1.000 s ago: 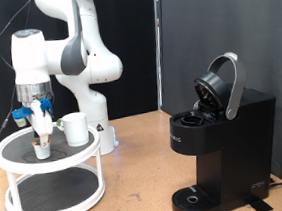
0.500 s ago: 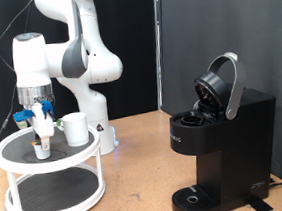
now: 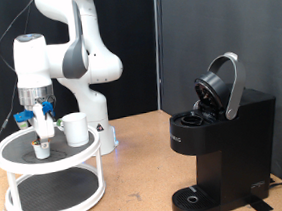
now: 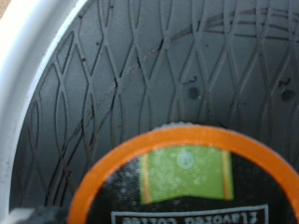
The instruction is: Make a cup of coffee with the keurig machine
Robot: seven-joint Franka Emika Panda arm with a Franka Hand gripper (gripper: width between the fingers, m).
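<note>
Black-matted stand (image 3: 15, 158) — gripper (image 3: 43, 135) above pod (image 3: 43, 148).

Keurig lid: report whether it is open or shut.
Open. On the keurig machine, the lid is tilted up and back, exposing the pod chamber below it.

White cup (image 3: 75, 129) upright on rack's top tier; black keurig machine (image 3: 221, 143) w/ lid open.

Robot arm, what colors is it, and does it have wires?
The arm is glossy white with rounded segments and grey joints. The gripper has a white block body, blue parts beside it and pale fingers. Thin dark cables hang beside it.
</note>
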